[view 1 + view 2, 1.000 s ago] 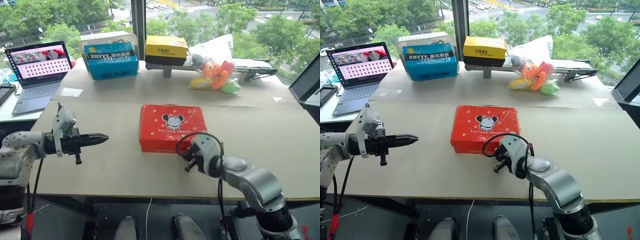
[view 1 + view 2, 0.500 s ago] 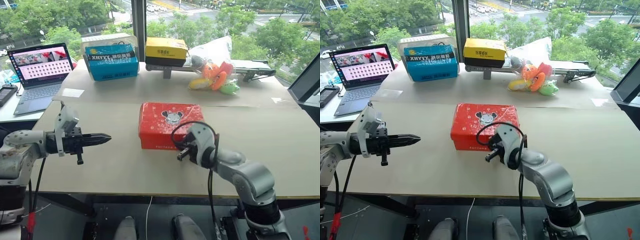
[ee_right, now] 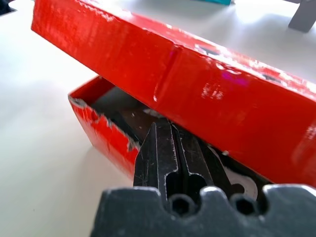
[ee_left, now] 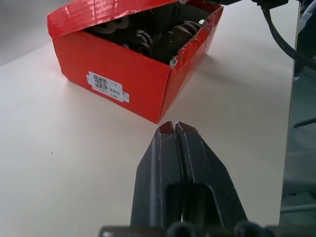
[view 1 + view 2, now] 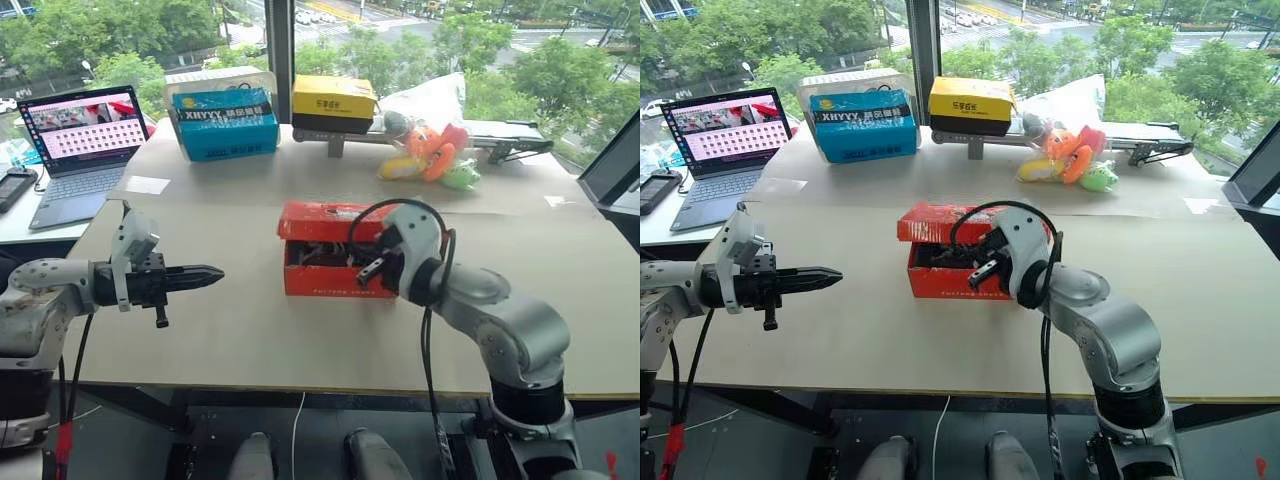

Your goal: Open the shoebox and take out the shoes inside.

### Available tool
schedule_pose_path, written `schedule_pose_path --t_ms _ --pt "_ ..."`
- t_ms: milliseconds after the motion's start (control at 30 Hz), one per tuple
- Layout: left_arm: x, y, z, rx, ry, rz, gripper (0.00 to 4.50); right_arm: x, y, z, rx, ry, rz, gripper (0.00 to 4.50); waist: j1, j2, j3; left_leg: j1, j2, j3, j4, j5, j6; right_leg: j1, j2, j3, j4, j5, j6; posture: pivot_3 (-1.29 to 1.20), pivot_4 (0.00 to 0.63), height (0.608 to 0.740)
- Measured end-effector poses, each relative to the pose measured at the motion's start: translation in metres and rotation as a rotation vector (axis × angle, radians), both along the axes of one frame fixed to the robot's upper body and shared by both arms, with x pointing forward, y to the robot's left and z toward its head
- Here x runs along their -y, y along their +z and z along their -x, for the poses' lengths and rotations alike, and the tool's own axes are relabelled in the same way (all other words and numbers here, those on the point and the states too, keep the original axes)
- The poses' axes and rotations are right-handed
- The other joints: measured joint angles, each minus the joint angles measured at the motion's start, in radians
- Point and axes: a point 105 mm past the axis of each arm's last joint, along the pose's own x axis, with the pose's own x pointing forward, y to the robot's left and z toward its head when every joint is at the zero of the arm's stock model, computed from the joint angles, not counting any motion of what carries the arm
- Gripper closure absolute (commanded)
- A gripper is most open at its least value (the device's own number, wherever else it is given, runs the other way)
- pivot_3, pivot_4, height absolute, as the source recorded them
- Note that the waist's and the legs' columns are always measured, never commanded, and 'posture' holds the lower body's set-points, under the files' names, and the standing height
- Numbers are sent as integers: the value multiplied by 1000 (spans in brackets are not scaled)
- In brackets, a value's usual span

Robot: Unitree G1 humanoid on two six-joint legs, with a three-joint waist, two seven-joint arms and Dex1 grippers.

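With its two black fingers pressed together, the right gripper (image 3: 165,148) sits under the front edge of the lid (image 3: 197,74) of the shoebox (image 5: 335,272), wedged between the lid and the front wall of the box body. The closed fingers act as a lever rather than a clamp: nothing is pinched between them, and the lid rests on top of them. This explains why the lid is tilted, raised at the front and apparently lower along the far side, where it seems to hinge.

The shoebox stands near the middle of the table (image 5: 250,350), just in front of the right arm. Through the gap, the shoes (image 4: 163,39) are visible as dark brown shapes with pale markings, lying inside the box body. They are not yet touched by either gripper.

The left gripper (image 5: 205,272) is held level above the table, well apart from the shoebox on its left side, fingers closed and empty. It points toward the end wall of the box that carries a white label (image 4: 108,86). This position appears to be a standby: close enough to steady the box or reach inside once the lid is clear.

At the far edge of the table stand a blue box (image 5: 225,122), a yellow-and-black box (image 5: 333,103) and some plush toys (image 5: 432,152); a laptop (image 5: 80,150) sits at the left.

The lid is partly open, so the opening step is in hand.
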Motion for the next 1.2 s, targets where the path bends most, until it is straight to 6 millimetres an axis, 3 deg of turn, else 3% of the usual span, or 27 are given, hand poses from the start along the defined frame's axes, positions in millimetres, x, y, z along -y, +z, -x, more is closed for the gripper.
schedule_pose_path --t_ms 100,333,500,700,900,1033,1200 --pt "3 2 1 7 -13 2 4440 0 21 -19 58 -13 0 4500 -2 0 0 0 0 0 0 0 0 0 0 -1 0 0 0 0 150 716" --pt "6 3 3 9 -23 12 4440 9 38 -76 116 -64 97 4500 -11 0 0 0 0 0 0 0 0 0 0 -1 0 0 -1 0 150 716" --pt "7 2 4 6 -26 16 4440 21 31 -110 86 -120 133 4500 -17 1 1 0 0 0 -1 0 0 0 0 -1 1 0 -1 0 150 716" --pt "8 1 5 -3 -23 19 4440 8 36 -122 78 -79 126 4500 -20 2 4 0 0 -1 -3 0 0 -1 1 -1 1 0 -3 0 150 716" --pt "8 0 5 -5 -21 18 4440 5 24 -117 52 -45 125 4500 -17 3 5 -1 0 -2 -4 0 0 -1 0 -1 2 0 -5 0 150 716" --pt "9 -1 5 -5 -24 18 4500 10 32 -95 71 22 124 3463 -10 3 6 -1 0 -3 -4 0 0 -1 0 -3 2 0 -5 0 150 716" --pt "11 -3 4 4 -33 27 4500 12 42 -52 50 158 134 1712 -9 4 7 -1 0 -4 -4 0 0 -1 0 -5 3 -2 -6 0 150 716"
